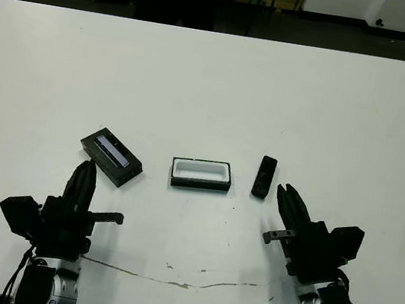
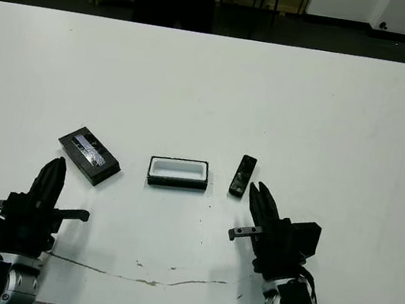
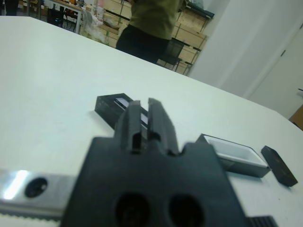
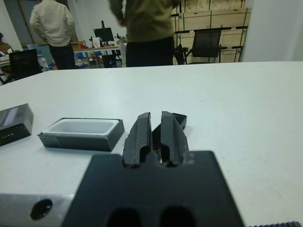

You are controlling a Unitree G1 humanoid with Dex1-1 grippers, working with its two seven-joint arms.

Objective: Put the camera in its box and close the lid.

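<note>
White desk (image 1: 214, 77) with lid (image 1: 111, 156), open box (image 1: 200, 174), camera (image 1: 263, 176) in a row; left gripper (image 1: 84, 175) and right gripper (image 1: 289, 200) rest nearside, jaws narrow, empty, pointing forward.

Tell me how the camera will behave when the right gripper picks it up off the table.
The camera looks like a rigid, slim bar, so it should stay stiff rather than flex. It lies flat on the table, so it is unlikely to roll, but a low profile may make it hard to grip. Its smooth black casing could slip between the right gripper's fingers.
</note>
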